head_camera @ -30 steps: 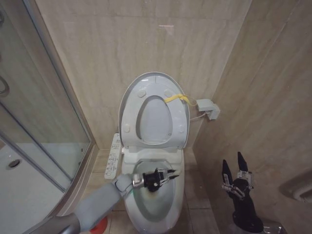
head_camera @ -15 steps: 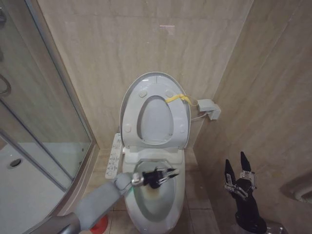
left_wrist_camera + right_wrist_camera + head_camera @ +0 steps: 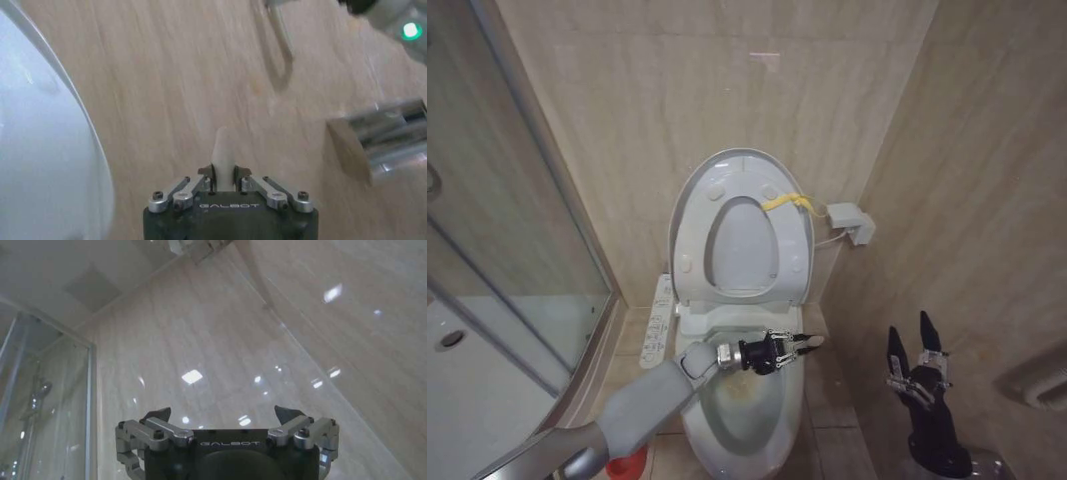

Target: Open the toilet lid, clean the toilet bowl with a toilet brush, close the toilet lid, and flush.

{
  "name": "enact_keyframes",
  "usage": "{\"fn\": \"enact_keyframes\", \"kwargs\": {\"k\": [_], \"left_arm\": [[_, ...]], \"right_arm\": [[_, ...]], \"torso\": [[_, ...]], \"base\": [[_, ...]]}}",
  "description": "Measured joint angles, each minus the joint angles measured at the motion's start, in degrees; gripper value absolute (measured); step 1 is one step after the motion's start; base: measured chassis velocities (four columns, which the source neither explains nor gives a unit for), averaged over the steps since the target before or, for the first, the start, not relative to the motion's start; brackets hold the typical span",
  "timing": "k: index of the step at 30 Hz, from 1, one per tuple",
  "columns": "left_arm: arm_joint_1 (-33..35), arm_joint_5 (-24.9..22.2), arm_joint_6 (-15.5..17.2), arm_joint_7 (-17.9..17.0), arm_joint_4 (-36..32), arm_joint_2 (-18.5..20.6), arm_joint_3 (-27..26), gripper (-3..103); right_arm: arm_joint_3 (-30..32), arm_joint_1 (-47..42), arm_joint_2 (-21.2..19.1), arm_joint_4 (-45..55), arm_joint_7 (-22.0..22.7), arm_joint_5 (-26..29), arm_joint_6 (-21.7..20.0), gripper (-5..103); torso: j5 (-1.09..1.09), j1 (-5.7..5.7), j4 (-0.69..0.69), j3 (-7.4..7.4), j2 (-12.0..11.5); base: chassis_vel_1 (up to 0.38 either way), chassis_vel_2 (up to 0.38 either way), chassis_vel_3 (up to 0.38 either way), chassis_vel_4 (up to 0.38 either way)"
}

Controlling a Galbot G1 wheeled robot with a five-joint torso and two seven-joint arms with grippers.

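Note:
The toilet lid point(image 3: 743, 163) stands raised against the wall with the seat ring point(image 3: 691, 250) up in front of it; a yellow strap point(image 3: 785, 201) hangs at its edge. Below lies the open toilet bowl point(image 3: 749, 425), with brownish stains inside. My left gripper point(image 3: 798, 346) reaches across the bowl's back to its right rim, shut on the slim white handle of the toilet brush point(image 3: 813, 341). The left wrist view shows that handle point(image 3: 222, 150) poking out between the left gripper point(image 3: 222, 173) fingers; the bristle head is hidden. My right gripper point(image 3: 912, 345) waits low right, open, pointing up, also seen as the right gripper point(image 3: 221, 414).
A glass shower door point(image 3: 512, 250) closes off the left side. A control panel point(image 3: 659, 318) runs along the toilet's left, a red holder point(image 3: 627, 463) stands on the floor below it. A small white box point(image 3: 851, 222) hangs on the tiled wall to the right.
My left gripper has swung right across the bowl, from over its middle to its right rim, with the white handle now pointing right. The right arm stayed parked.

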Motion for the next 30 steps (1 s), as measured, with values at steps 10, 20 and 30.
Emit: {"fn": "enact_keyframes", "kwargs": {"k": [10, 20, 30], "left_arm": [[2.51, 0.81, -0.27, 1.27, -0.64, 1.91, -1.81, 20], [2.32, 0.46, -0.78, 1.02, 2.92, 2.84, 0.23, 20], [0.16, 0.12, -0.93, 1.16, 2.40, 0.75, 0.73, 20]], "right_arm": [[1.19, -1.70, -0.73, 2.44, 0.12, 0.73, 0.08, 100], [-0.21, -2.11, 0.37, 1.08, -0.88, -0.21, 0.71, 100], [-0.58, -1.37, 0.80, 0.35, -1.01, -1.22, 0.39, 100]], "torso": [[-0.03, -0.01, 0.11, 0.00, 0.00], [-0.04, 0.00, 0.20, 0.02, -0.01], [0.00, 0.01, 0.05, 0.01, 0.00]], "base": [[0.015, 0.011, 0.005, 0.012], [-0.007, 0.003, 0.007, 0.001], [0.017, 0.010, -0.008, 0.010]]}}
